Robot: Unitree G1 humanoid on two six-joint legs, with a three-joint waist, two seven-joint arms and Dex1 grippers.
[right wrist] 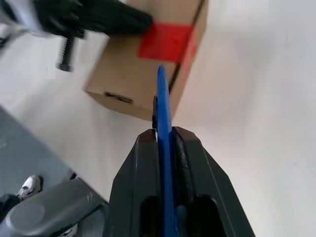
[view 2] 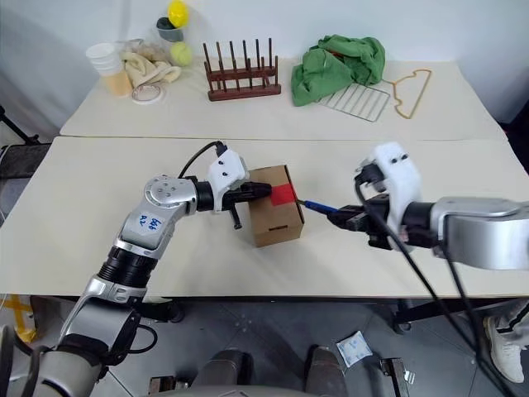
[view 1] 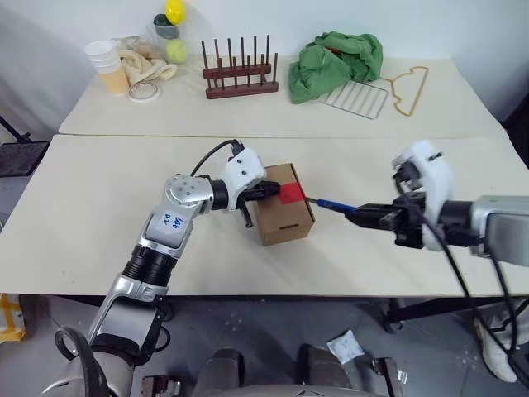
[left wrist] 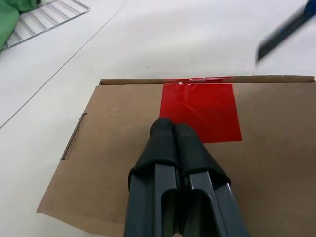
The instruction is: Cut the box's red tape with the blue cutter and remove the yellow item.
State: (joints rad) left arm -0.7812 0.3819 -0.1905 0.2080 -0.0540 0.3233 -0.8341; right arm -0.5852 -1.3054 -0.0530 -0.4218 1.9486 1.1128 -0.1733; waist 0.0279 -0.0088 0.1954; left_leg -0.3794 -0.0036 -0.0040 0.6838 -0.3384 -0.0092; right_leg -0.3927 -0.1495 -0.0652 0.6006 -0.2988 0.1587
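Note:
The box (view 1: 281, 217), a small brown carton, stands closed in the middle of the near table. The red tape (view 1: 291, 193) is a square over its top right edge. My left gripper (view 1: 269, 188) is shut with its tips resting on the box's top beside the red tape (left wrist: 202, 111). My right gripper (view 1: 364, 217) is shut on the blue cutter (view 1: 331, 203). The cutter's tip points at the box's taped edge, a short gap away from it (right wrist: 162, 98). The yellow item is at the back left of the far table.
On the far table stand a wooden peg rack (view 1: 240, 70), a green cloth (view 1: 335, 62), a wire grid (view 1: 355, 98), a yellow wire hanger (view 1: 409, 87), stacked cups (view 1: 107, 66) and a tennis ball (view 1: 175, 51). The near table's front edge (view 1: 273, 291) runs close below the box.

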